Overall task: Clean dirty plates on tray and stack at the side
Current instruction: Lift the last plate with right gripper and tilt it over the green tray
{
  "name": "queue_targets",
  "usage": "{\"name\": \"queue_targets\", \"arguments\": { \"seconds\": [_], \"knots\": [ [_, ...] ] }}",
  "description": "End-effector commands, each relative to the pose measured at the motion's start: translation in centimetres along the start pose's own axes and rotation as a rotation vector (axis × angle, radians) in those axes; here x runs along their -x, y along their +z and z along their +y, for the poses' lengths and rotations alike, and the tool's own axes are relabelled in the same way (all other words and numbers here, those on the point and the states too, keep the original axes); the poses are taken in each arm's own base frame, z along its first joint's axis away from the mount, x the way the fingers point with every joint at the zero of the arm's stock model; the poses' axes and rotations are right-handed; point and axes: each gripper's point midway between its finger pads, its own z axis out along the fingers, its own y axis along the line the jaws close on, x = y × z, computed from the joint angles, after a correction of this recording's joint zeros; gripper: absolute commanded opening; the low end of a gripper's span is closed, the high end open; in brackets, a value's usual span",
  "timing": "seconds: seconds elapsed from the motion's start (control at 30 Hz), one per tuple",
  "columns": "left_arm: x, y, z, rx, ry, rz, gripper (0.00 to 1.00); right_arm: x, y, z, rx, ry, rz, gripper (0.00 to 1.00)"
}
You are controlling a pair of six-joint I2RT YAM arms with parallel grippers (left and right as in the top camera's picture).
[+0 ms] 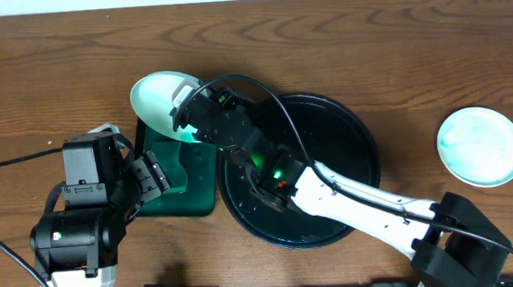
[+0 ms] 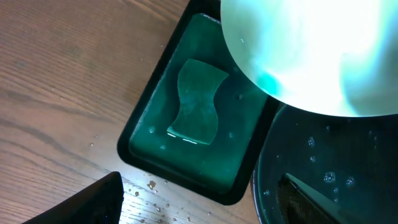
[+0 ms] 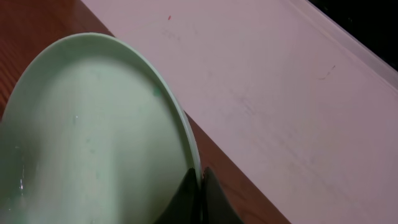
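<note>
No readable text, label, brand or number shows on the plates [image 1: 479,146], tray [image 1: 357,154] or surface [image 1: 52,67].

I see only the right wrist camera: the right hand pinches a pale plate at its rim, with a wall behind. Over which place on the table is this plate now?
Observer: The held plate is in the air above the far end of the small green tray, just left of the black tray.
Operator: Thank you. Does the left hand already hold something for the cleaning?
Observer: No. The left hand is open and empty, at the left side of the green tray.
</note>
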Motion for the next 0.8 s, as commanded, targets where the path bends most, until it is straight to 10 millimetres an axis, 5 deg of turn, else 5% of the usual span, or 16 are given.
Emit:
{"name": "queue_targets", "arguments": {
  "seconds": [0.0, 0.47, 0.6, 0.77],
  "knots": [
    [0.5, -0.4, -0.1, -0.002, -0.004, -0.013, 0.79, 1.4, -0.6, -0.5, -0.014, -0.005, -0.03, 0.01],
    [0.5, -0.4, -0.1, -0.002, -0.004, -0.013, 0.79, 1.5, -0.6, -0.7, -0.025, -0.019, -0.033, 0.01],
    [0.5, -0.4, -0.1, -0.002, -0.004, -0.013, 0.79, 2.3, -1.5, -2.2, -0.161, -0.012, -0.022, 0.01],
    [0.5, -0.4, -0.1, -0.002, -0.004, -0.013, 0.79, 3.1, -2.4, -0.3, -0.135, -0.091, -0.027, 0.01]
  ]
}}
